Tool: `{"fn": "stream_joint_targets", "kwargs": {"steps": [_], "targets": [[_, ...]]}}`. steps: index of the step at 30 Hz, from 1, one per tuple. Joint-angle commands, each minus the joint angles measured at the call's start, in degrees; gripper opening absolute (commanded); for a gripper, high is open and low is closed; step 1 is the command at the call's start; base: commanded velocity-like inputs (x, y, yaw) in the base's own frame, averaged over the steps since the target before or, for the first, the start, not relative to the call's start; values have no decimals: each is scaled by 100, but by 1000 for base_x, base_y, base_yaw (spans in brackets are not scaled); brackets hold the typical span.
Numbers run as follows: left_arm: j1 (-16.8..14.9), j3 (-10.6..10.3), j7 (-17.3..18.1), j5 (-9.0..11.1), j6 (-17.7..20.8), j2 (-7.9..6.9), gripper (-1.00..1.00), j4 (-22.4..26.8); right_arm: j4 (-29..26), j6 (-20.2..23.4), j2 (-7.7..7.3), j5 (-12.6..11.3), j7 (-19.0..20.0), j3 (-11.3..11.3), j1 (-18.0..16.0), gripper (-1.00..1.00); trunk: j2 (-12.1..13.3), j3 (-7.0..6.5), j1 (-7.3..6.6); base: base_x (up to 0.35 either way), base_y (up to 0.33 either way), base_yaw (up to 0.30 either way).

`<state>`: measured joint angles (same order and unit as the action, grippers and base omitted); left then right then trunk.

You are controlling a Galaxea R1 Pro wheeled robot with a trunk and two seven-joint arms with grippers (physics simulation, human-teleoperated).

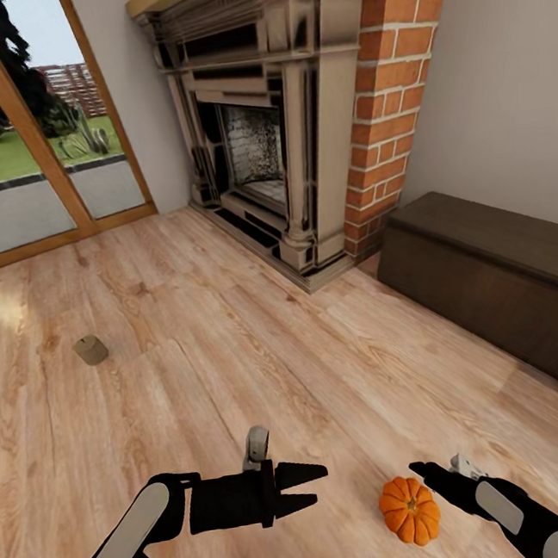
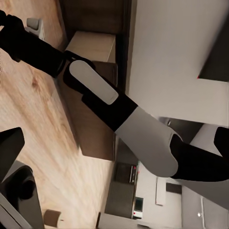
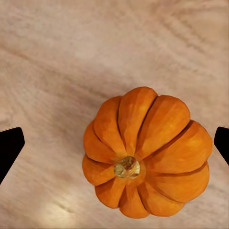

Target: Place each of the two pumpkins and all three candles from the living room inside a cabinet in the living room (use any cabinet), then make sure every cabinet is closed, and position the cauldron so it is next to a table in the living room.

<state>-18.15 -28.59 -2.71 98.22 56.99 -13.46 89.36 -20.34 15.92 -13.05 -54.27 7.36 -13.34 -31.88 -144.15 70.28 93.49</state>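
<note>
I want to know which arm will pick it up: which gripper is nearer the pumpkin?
Right. The right gripper is open just beside the pumpkin, looking straight down on it. The left gripper sits farther off to its left.

My right arm (image 2: 119, 114), black with grey-white panels, crosses the left wrist view. Behind it I see wood floor (image 2: 33, 119), the dark-brown cabinet (image 2: 90, 129) and a pale wall (image 2: 176, 52).
</note>
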Motion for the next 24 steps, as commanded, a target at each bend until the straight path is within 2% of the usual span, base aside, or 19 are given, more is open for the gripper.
{"fn": "stream_joint_targets", "kwargs": {"steps": [1,24], "targets": [[-4,-6,-28,42,5,-2,100,3,-4,15,-5,-18,9,-20,-2,100,-3,27,1,0,0,0],[-4,-6,-36,41,-3,1,100,-5,78,-23,-25,-25,65,-11,-2,100,-34,537,60,0,0,0]]}}
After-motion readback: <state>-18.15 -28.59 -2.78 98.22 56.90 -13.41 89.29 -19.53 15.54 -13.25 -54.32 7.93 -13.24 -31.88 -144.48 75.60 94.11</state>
